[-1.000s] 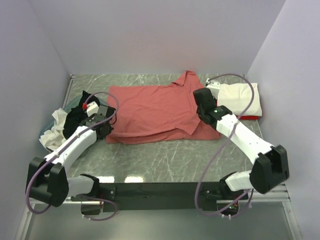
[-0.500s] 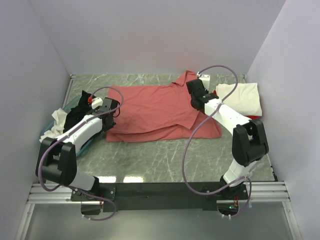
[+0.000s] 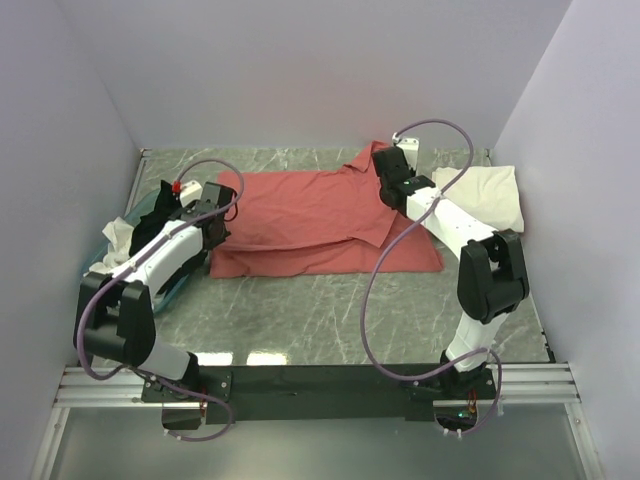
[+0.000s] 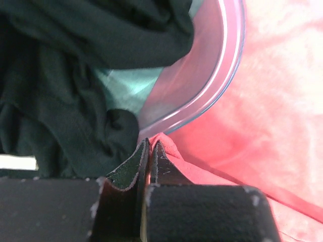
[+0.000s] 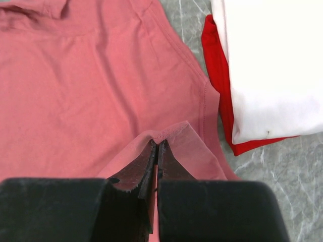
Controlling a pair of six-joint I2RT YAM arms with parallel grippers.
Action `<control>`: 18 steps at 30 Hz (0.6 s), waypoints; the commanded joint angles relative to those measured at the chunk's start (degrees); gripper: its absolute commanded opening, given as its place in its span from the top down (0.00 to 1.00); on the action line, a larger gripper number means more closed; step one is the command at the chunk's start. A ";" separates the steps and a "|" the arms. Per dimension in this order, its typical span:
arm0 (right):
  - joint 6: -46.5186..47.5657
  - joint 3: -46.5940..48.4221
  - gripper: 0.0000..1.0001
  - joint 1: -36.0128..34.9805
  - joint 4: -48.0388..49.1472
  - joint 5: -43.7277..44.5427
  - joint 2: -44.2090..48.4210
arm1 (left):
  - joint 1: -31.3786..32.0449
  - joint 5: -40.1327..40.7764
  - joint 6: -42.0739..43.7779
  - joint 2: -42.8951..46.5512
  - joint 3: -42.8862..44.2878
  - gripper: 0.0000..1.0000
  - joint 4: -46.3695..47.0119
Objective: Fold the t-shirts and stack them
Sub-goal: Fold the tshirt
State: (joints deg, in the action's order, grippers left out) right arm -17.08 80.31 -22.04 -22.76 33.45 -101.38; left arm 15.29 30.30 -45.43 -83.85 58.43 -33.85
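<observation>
Reaching far across the surface (image 3: 330, 310), both arms extended; left pincer (image 4: 149, 151) and right pincer (image 5: 156, 148) each clenched the salmon-pink shirt (image 3: 300, 210) by an edge.

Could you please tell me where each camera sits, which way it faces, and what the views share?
Top external: above and behind the arm bases, looking down at the table; both arms, left gripper and right gripper show.
Left wrist: faces along its own shut gripper, pinching the salmon-pink shirt beside the basin and black shirt.
Right wrist: faces down along its own shut gripper, pinching that shirt's hem near the cream-white shirt lying on the red shirt.
Shared: all three show the salmon-pink shirt.
</observation>
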 commanded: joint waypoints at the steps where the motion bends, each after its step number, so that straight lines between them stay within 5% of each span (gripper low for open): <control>1: 0.91 2.13 1.00 0.86 0.35 1.88 -0.66 | -0.61 1.34 2.10 -2.10 3.44 1.00 0.97; 7: 0.73 2.65 1.00 1.21 -0.26 1.88 -2.41 | -0.70 0.29 2.89 -5.53 5.64 0.97 0.71; 10: 0.56 3.53 1.00 1.30 -0.96 1.27 -3.38 | -0.79 -0.24 3.07 -5.97 6.43 0.82 0.71; 13: 0.29 4.50 1.00 1.48 -2.46 1.00 -3.65 | -0.70 -0.86 3.33 -5.62 7.31 0.55 0.71; 16: 0.03 4.94 0.83 2.00 -3.25 -0.92 -2.60 | -0.70 -2.09 3.50 -4.31 7.83 0.33 1.06; 18: -0.23 4.16 0.55 2.27 -2.99 -1.89 -1.45 | -0.70 -2.70 3.33 -3.51 7.92 0.23 1.15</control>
State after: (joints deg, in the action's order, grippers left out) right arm -17.30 81.89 -20.75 -25.34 32.49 -105.56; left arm 14.68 29.04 -42.54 -89.73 63.99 -33.61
